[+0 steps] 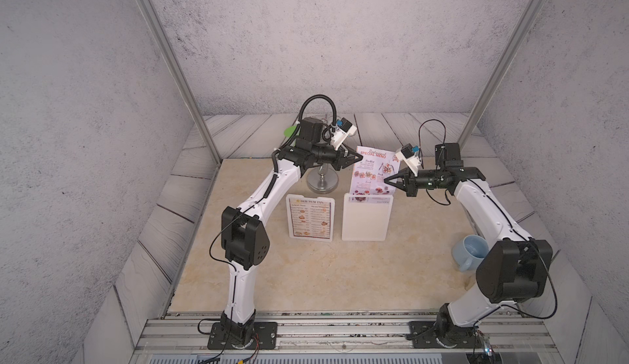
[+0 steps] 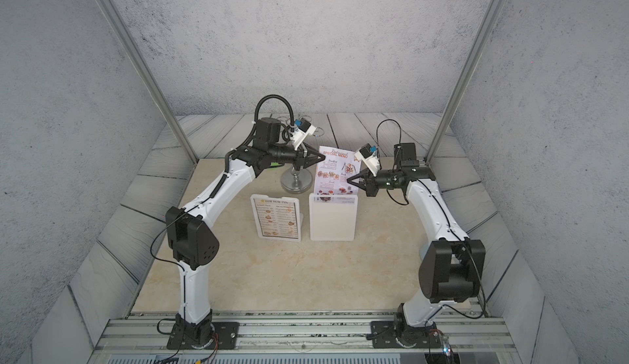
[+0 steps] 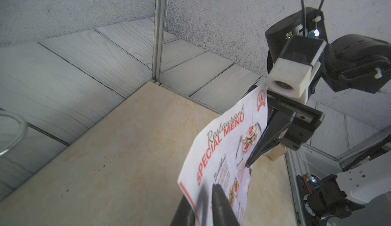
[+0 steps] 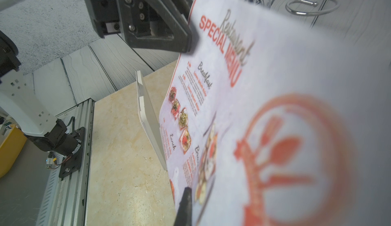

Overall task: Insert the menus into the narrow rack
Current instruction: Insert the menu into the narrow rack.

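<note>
The SPECIAL MENU sheet [image 1: 372, 171] [image 2: 335, 171] stands nearly upright over the middle of the worktop [image 1: 306, 277], leaning a little. Its lower edge is down inside the slot of the white narrow rack [image 1: 366, 222] [image 2: 332, 222], and most of its length is above the rack's top.

The left hand [image 1: 360, 157] [image 2: 323, 157] is closing on the sheet's upper corner. In the left wrist view the paper [image 3: 222, 151] runs between its fingers [image 3: 220, 206].

The right hand [image 1: 386, 180] [image 2: 349, 180] is clamped on the opposite long edge, lower down. One finger lies across the print [image 4: 275, 87].

Just beside the rack, the DIM SUM INN menu [image 1: 309, 217] [image 2: 277, 219] sits fully in a second white holder [image 1: 333, 209].

A chrome stand with a round base [image 1: 321, 183] [image 2: 296, 183] is close behind both holders, partly under the left hand's wrist. A pale blue mug [image 1: 471, 251] rests well off to the right, by the right arm's elbow.
</note>
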Motion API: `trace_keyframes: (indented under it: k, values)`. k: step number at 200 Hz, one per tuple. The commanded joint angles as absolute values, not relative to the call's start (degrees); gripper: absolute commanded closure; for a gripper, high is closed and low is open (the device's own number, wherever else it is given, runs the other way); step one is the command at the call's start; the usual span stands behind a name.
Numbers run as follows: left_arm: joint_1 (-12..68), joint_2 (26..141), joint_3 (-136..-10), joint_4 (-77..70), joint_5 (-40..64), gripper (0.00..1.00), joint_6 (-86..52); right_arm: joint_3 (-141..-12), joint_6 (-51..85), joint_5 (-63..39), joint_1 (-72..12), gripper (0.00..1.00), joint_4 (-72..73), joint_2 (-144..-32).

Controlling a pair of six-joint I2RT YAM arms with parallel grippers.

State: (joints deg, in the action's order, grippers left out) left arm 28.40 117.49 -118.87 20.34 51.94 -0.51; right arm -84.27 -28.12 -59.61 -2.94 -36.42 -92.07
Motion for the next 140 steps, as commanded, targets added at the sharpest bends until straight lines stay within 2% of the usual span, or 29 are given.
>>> trace_keyframes:
  k: [1,36,70,109,140]
  values:
    - [28.6,117.4,-119.8,19.4,52.9,0.88,-0.4,-83.6,-28.7,-59.3,-3.1,1.00,-37.2,-92.7]
    - [28.6,117.0,-118.8,19.0,52.7,1.00,-0.2,-83.5,-28.6,-59.1,-3.1,0.94,-37.3,-92.6]
    - [28.6,116.2,-117.8,18.9,52.0,1.00,0.1,-83.3,-28.0,-58.9,-3.2,0.85,-36.4,-92.4]
    - [28.6,114.7,-115.0,17.3,51.4,1.00,0.3,-82.8,-27.0,-58.7,-3.1,0.82,-35.1,-92.1]
    - [28.6,113.0,-111.9,15.5,50.5,1.00,0.4,-81.6,-23.5,-58.2,-3.1,0.74,-31.0,-91.3]
